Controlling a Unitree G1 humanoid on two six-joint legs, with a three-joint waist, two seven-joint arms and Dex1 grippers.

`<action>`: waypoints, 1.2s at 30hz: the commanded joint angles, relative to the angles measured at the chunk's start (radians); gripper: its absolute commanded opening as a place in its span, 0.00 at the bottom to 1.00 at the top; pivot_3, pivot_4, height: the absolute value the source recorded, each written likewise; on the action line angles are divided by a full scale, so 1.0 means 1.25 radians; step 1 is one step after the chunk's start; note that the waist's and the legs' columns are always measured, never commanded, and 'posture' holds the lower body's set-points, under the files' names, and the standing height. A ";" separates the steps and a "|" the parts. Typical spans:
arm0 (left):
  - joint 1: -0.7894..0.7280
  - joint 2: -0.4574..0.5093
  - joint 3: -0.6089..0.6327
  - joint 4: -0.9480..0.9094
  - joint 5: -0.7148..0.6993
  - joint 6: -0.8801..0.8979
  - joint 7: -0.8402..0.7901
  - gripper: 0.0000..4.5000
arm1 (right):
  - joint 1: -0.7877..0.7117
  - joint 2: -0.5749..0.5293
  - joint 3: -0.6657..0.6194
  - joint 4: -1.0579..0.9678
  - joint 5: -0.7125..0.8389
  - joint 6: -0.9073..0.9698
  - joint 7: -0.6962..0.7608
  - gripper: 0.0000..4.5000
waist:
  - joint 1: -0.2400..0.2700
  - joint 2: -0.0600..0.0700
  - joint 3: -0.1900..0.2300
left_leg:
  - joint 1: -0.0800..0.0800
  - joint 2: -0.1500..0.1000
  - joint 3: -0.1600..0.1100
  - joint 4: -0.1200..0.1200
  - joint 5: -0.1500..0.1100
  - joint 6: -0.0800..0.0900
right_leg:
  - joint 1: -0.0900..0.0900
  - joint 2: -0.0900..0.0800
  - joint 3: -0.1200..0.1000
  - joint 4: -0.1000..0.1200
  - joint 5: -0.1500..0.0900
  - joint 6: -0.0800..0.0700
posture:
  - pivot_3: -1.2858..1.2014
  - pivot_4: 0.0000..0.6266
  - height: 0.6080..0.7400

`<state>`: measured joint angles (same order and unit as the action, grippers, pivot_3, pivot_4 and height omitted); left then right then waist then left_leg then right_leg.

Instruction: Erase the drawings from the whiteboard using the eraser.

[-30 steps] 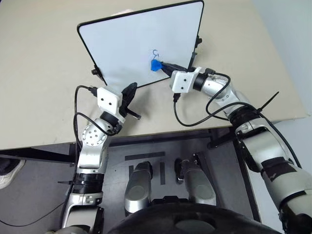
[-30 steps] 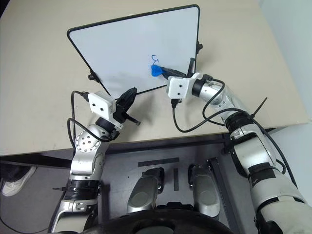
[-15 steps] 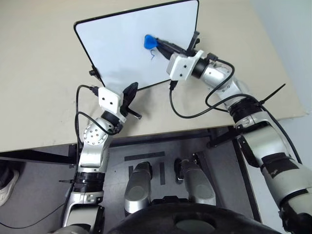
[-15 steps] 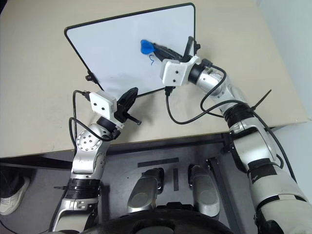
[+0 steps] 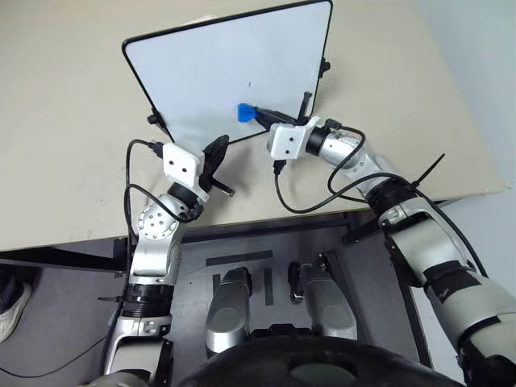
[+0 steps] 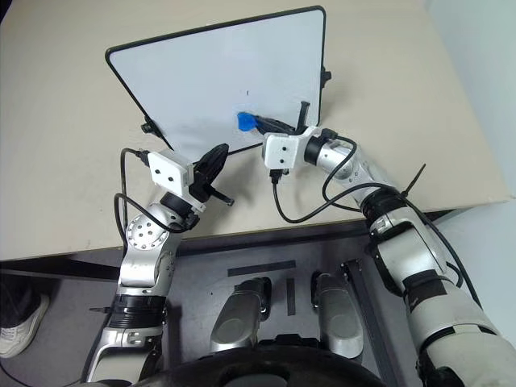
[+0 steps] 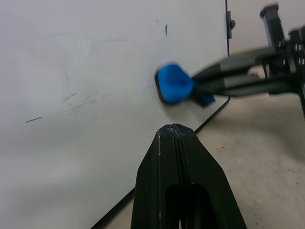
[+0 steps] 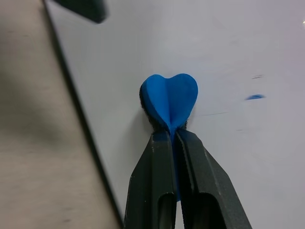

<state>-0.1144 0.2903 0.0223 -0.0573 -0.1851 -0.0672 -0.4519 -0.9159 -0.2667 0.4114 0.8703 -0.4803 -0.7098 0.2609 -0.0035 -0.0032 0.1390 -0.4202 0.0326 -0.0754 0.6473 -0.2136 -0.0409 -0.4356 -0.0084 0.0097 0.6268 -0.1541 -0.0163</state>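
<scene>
Pinching the eraser in my right gripper, I hold it against the whiteboard. Just beyond it, the drawings are reduced to one short blue fleck. My left gripper sits pressed together, empty.

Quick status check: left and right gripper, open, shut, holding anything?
Left gripper: shut, holding nothing, near the whiteboard edge.
Right gripper: shut on the eraser, over the whiteboard.
</scene>
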 commanded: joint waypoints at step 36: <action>-0.018 -0.006 -0.004 -0.002 0.004 -0.018 -0.003 0.00 | -0.040 0.006 -0.031 -0.075 -0.006 0.031 -0.069 0.00 | -0.002 0.000 0.000 | 0.000 0.000 0.000 -0.001 0.000 0.001 | -0.001 0.000 0.000 0.000 -0.001 0.000 | 0.52 0.24 1.00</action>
<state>-0.1261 0.2875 0.0212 -0.0431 -0.1835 -0.0677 -0.4531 -0.9090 -0.2514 0.4379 0.8326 -0.5082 -0.6756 0.2355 -0.0060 -0.0032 0.1391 -0.4201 0.0329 -0.0756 0.6465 -0.2143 -0.0421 -0.4375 -0.0078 0.0099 0.6265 -0.1542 -0.0175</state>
